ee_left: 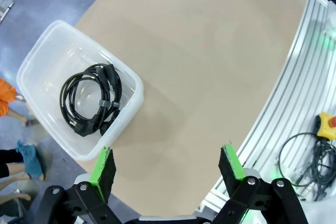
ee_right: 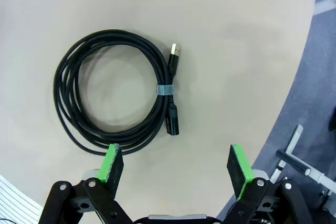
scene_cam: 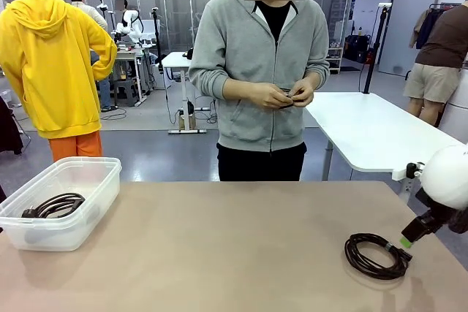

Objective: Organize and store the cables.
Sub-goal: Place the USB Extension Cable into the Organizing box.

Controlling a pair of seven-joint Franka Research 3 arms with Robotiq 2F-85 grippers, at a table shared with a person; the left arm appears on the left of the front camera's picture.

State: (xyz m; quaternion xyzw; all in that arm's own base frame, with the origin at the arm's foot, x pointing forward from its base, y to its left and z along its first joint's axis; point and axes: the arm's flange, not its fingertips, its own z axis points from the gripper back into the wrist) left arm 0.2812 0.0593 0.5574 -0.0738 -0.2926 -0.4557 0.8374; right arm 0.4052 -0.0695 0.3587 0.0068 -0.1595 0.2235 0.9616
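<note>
A coiled black cable (scene_cam: 376, 255) lies flat on the table at the front right; in the right wrist view this coil (ee_right: 118, 98) is bound by a grey tie, with a gold plug end beside it. My right gripper (ee_right: 176, 164) hovers open just above and beside that coil, touching nothing; its green pad (scene_cam: 406, 241) shows by the coil's right edge. A second coiled cable (ee_left: 91, 99) rests inside the clear plastic bin (ee_left: 32, 65), which stands at the table's left (scene_cam: 102, 180). My left gripper (ee_left: 167, 166) hangs open over bare table next to the bin.
A person in a grey hoodie stands at the far edge, both hands (scene_cam: 281, 96) together at the waist, fingering something small and dark. The tan table (scene_cam: 234, 246) lies bare between bin and coil. A red button (ee_left: 329, 121) and loose wiring sit off the table's edge.
</note>
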